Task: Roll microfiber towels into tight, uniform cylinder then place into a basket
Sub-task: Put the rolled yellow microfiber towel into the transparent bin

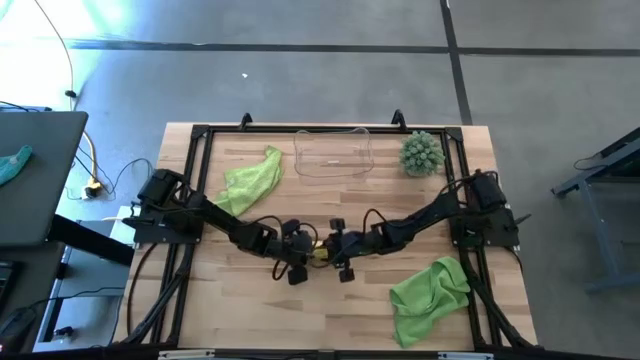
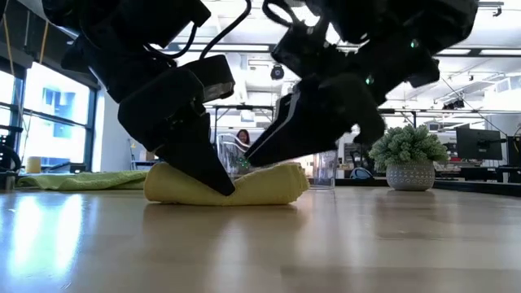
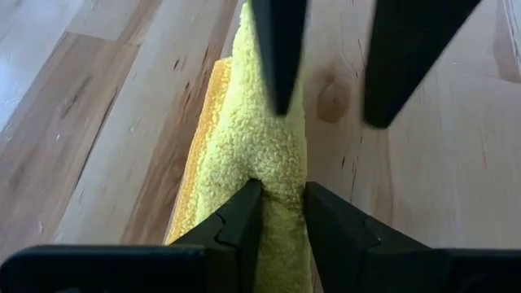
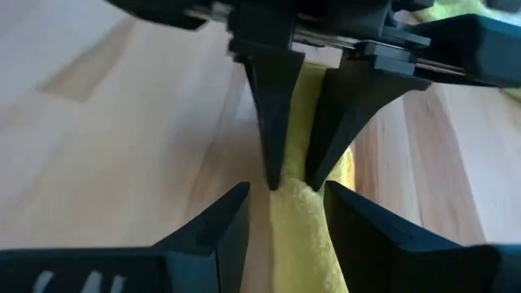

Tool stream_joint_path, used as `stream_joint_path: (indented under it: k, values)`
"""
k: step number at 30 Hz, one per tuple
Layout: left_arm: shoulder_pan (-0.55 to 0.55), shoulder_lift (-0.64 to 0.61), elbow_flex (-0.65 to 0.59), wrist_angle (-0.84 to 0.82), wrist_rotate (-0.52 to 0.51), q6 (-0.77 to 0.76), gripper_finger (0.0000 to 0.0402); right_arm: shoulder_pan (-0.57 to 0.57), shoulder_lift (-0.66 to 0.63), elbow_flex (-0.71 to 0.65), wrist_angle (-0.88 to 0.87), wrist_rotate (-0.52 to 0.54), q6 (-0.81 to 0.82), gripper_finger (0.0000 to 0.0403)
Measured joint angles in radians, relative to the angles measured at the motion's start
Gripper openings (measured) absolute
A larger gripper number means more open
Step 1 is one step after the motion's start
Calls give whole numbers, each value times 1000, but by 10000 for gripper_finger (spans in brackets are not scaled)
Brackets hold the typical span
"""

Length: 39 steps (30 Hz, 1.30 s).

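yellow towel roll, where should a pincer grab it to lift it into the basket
Grip the yellow towel roll across its narrow width, near each end, coming straight down from above. It lies flat as a long soft cylinder, so a pinch across the roll should keep the layers from unwinding. The left pincer and right pincer are now tilted and close together near its middle. The basket sits at the far edge.

Grey concrete floor with dark seam lines, bright windows at one side of the room, ceiling lights, monitors on far desks, a seated person

yellow towel rolled, mid-table, pinched
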Motion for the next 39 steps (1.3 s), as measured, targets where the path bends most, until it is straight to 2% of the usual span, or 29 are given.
stream_joint_path:
  k: [4,12,28,33,39]
  values:
    - [0,0,0,0,0,2,92,-6,28,0,22,28,23,156]
    - [0,0,-1,1,1,21,92,-10,33,0,43,18,66,197]
    - [0,0,-2,4,1,30,92,-22,125,2,132,-5,96,199]
    - [0,-7,-2,6,-10,31,92,-23,125,5,86,2,112,183]
    - [0,-57,-6,-24,-9,48,92,-24,123,7,24,14,189,132]
